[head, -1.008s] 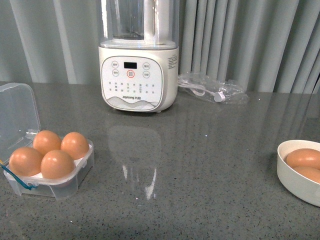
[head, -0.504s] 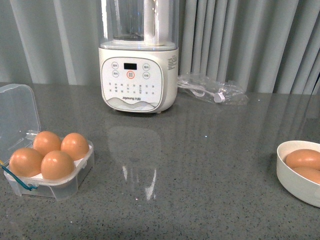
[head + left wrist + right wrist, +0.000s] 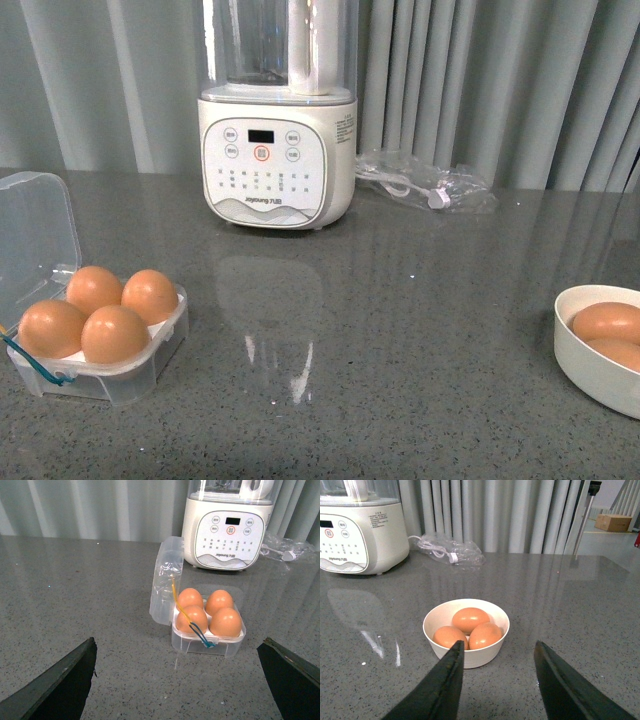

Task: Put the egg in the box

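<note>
Pale grey pleated curtains (image 3: 480,80) hang behind a speckled grey stone countertop (image 3: 420,380), its glossy surface catching pale reflections.

A grey, speckled countertop (image 3: 420,340) carried four things. Near its left front sat the clear plastic box (image 3: 130,372), its hinged lid standing open on the left side. Toward the back stood a cream blender (image 3: 275,170), mirrored faintly in the glossy surface. Just right of it lay a clear bag (image 3: 425,182) holding a white cable. A round white bowl (image 3: 585,365) rested far right, well apart from the box
</note>
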Controlling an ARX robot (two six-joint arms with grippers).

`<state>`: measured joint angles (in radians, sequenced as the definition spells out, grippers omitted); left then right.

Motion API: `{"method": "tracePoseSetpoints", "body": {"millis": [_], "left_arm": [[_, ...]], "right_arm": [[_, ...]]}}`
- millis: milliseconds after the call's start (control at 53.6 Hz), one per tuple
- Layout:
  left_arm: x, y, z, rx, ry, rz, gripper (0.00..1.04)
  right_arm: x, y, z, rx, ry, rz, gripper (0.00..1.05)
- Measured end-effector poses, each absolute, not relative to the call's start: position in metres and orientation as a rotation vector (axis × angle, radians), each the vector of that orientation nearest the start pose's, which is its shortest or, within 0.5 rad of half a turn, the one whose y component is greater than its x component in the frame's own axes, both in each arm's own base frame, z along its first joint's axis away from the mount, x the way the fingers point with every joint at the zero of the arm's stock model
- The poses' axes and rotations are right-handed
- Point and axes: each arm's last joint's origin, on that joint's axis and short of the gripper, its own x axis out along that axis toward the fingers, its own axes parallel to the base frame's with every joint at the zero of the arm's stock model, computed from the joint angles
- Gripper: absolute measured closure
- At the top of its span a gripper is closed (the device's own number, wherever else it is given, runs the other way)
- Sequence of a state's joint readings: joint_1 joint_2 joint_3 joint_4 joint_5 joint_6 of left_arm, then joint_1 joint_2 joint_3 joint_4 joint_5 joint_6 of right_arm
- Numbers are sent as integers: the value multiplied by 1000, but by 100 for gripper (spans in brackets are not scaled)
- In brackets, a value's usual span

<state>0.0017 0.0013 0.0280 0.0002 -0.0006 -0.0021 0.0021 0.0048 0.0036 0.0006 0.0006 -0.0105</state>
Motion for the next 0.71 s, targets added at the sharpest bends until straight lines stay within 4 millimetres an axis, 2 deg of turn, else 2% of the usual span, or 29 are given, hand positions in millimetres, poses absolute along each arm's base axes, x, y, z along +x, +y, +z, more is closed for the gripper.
{"method": "tracePoseSetpoints", "body": {"millis": [93,168,224,299,578,616,672,709], "left_arm": [[96,0,173,-2,-27,2,7],[96,0,173,-2,-27,2,7],[96,0,173,-2,-27,2,7],[96,0,173,-2,-27,2,7],[96,0,173,-6,-19,4,7],[97,0,171,-47,54,65,7],[98,0,167,-115,263,215,7],[98,0,164,-145,310,257,7]], "right_arm": [[98,0,164,-10,1,1,29],[98,0,164,-10,1,1,11],[98,0,164,-9,1,1,5],[98,0,164,-9,1,1,8],[98,0,164,-9,1,1,7],[98,0,164,-9,1,2,7],[98,0,164,-9,1,1,7],[98,0,164,-9,1,1,7]]}}
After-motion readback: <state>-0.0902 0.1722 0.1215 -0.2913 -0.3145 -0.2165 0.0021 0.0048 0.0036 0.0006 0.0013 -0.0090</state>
